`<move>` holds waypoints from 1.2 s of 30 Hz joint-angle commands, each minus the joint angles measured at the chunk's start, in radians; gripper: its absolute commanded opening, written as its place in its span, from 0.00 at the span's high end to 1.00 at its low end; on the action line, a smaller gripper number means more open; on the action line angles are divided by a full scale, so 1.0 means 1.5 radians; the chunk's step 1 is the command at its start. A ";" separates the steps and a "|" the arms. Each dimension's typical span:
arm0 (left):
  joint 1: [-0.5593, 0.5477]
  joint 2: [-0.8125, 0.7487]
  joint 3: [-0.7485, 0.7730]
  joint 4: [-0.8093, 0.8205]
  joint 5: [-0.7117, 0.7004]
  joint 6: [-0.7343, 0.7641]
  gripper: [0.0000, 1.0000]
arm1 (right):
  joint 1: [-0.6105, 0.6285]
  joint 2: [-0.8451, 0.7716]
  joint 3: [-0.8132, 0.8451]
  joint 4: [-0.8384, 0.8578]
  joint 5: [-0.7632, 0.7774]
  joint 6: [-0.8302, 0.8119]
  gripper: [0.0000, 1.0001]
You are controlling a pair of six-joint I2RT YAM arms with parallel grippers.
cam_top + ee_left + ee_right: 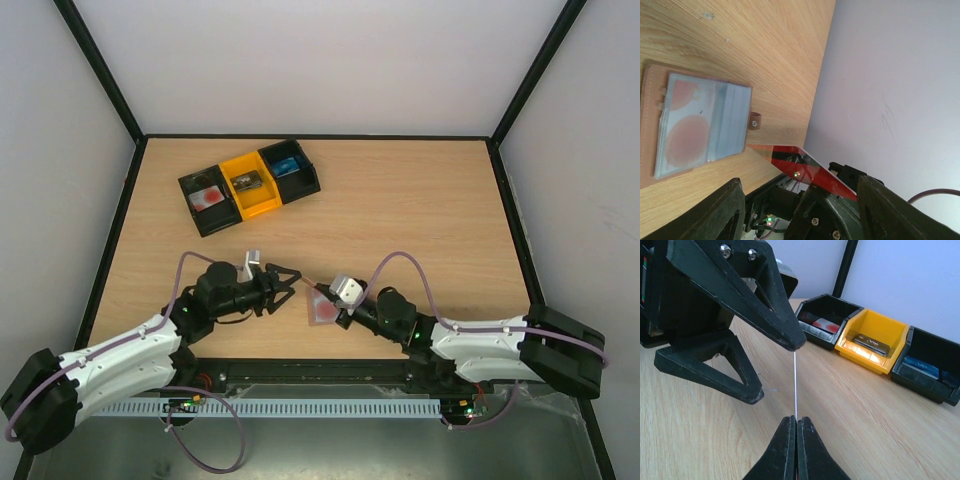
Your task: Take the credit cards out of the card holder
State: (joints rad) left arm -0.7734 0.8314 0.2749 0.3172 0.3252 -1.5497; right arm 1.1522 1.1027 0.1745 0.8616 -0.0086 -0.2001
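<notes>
Grippers, two. Left gripper (292,287): fingers stood apart, clamped on nothing. Right gripper (796,419): fingers pressed together on the near edge of one card (807,169), red on its face, seen from the right wrist only edge-on as a thin pale line. This card ran from the right fingertips towards the left fingers, its far edge at the tip of one left finger; whether it touched that tip could not be told. Card holder (700,125), one: lay open and flat on the table (430,220), past the left fingertips and off to one side of them, below the right fingers. Whether a corner of the held card touched it could not be told. One brown side of the holder was cut off by the frame in the left wrist view, and from above the right wrist hid part of it. Its clear sleeve showed pale red rounds; how many cards lay inside could not be made out. Bins, three, in a row well beyond both pairs of fingers: black bin (815,333), yellow bin (862,356), end bin (920,387), also black. Each held one card: red-and-white card (822,325), dark card (870,342), blue card (920,365); their print was too small to read surely.
</notes>
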 commanded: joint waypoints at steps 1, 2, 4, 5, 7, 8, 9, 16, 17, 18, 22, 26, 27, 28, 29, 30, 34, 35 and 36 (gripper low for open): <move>0.005 0.005 -0.006 0.036 0.013 -0.016 0.37 | 0.014 0.018 0.030 0.025 0.005 -0.036 0.98; 0.004 0.005 -0.007 0.037 0.013 -0.019 0.38 | 0.016 0.021 0.033 0.024 0.004 -0.038 0.98; 0.004 0.004 -0.009 0.044 0.013 -0.026 0.39 | 0.018 0.026 0.035 0.023 0.002 -0.042 0.98; 0.005 0.004 -0.011 0.046 0.014 -0.029 0.39 | 0.019 0.028 0.036 0.022 0.003 -0.042 0.98; 0.004 0.001 -0.013 0.050 0.015 -0.034 0.39 | 0.021 0.032 0.038 0.019 0.005 -0.043 0.98; 0.004 -0.001 -0.014 0.050 0.015 -0.035 0.39 | 0.023 0.033 0.038 0.017 0.006 -0.044 0.98; 0.004 -0.002 -0.015 0.050 0.013 -0.036 0.38 | 0.025 0.034 0.038 0.014 0.007 -0.047 0.98; 0.004 0.003 -0.019 0.069 0.017 -0.049 0.47 | 0.040 0.030 0.050 -0.001 0.025 -0.076 0.98; 0.004 0.005 -0.020 0.073 0.019 -0.051 0.49 | 0.041 0.032 0.052 -0.003 0.025 -0.080 0.98; 0.005 0.006 -0.020 0.077 0.021 -0.053 0.51 | 0.042 0.034 0.054 -0.005 0.024 -0.084 0.98; 0.004 0.004 -0.023 0.083 0.024 -0.056 0.65 | 0.046 0.042 0.053 -0.008 0.026 -0.093 0.98; 0.005 -0.006 -0.038 0.095 0.020 -0.064 0.89 | 0.048 0.042 0.041 -0.008 0.034 -0.093 0.98; 0.005 -0.010 -0.041 0.095 0.017 -0.065 0.95 | 0.048 0.040 0.037 -0.008 0.039 -0.092 0.98; 0.005 -0.013 -0.044 0.096 0.016 -0.065 0.97 | 0.048 0.036 0.034 -0.008 0.042 -0.091 0.98; 0.006 -0.015 -0.046 0.096 0.014 -0.064 0.97 | 0.048 0.032 0.029 -0.009 0.045 -0.090 0.98; 0.007 -0.018 -0.048 0.097 0.012 -0.061 0.97 | 0.048 0.028 0.025 -0.011 0.046 -0.089 0.96; 0.008 -0.023 -0.047 0.099 0.009 -0.032 0.97 | 0.048 0.010 0.021 -0.032 0.042 -0.070 0.76; 0.008 -0.023 -0.047 0.102 0.008 -0.018 0.97 | 0.048 0.004 0.020 -0.038 0.042 -0.058 0.70; 0.009 -0.024 -0.047 0.103 0.007 -0.003 0.97 | 0.048 -0.004 0.017 -0.044 0.043 -0.034 0.64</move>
State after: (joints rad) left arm -0.7670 0.8146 0.2119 0.4366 0.3401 -1.6245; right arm 1.2179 1.1393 0.2176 0.8280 0.0380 -0.3195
